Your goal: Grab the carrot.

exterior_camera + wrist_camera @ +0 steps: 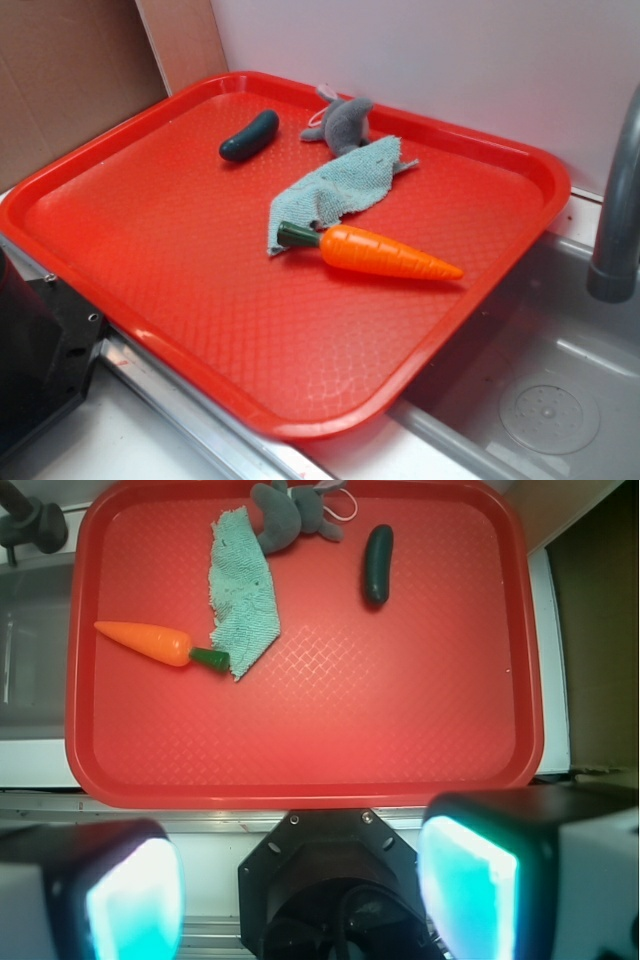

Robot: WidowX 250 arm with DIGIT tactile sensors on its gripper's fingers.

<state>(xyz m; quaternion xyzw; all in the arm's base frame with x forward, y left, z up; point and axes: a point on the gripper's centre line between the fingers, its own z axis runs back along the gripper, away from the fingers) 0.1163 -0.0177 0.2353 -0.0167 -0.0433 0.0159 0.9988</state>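
The carrot (385, 252) (150, 642) is glossy orange with a dark green stem. It lies flat on the red tray (200, 300) (350, 730), and its stem end touches the corner of a teal cloth (335, 190) (242, 590). My gripper (300, 890) shows only in the wrist view. It is open, its two cyan-padded fingers (135, 900) wide apart with nothing between them. It hangs high above the robot's black base (330, 880), outside the tray's near rim. From there the carrot is far off, at the upper left of the wrist view.
A dark green pickle toy (250, 136) (377, 564) and a grey plush toy (345, 122) (290, 515) lie at the tray's far side. A steel sink (540, 400) with a grey faucet (620, 200) borders the tray. Cardboard (60, 70) stands behind.
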